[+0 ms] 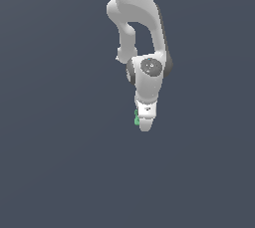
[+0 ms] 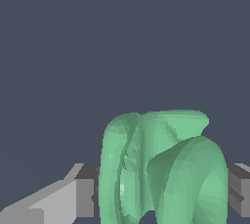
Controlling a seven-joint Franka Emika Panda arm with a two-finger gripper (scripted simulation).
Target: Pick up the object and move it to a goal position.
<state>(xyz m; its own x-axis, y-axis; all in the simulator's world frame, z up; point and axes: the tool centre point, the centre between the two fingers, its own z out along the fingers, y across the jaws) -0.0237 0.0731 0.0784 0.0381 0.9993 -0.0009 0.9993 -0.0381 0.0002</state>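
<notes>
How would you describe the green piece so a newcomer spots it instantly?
Follow the white arm down to its hand. Between the grey fingers sits the green piece, pressed on both sides. It is the only coloured thing there, with rounded lobes.

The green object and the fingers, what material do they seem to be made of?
Green object: looks like matte plastic, uniform colour with soft faceted shading, no shine; being a render, this is uncertain. Fingers: flat grey, dull, perhaps plastic or painted metal; cannot tell which.
</notes>
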